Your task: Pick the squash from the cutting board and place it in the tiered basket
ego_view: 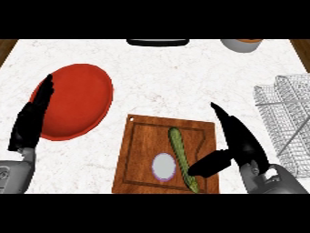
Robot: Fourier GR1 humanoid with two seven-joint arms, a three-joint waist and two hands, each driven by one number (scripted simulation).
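- a round red plate (77,100) lies on the white marbled counter (171,77), towards its left side.
- a flat black object (158,42) sits at the far edge.
- a grey bowl with orange inside (241,44) stands far right.
- a pale oval slice with a purple rim (164,165) rests nearer.

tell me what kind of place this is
Most likely a kitchen counter: a pale marble-look top holds a wooden cutting board with a long green squash on it, a red plate, and a wire basket at the right.

Squash (182,157) on cutting board (144,132); plate (77,98) left, tiered basket (295,123) right.
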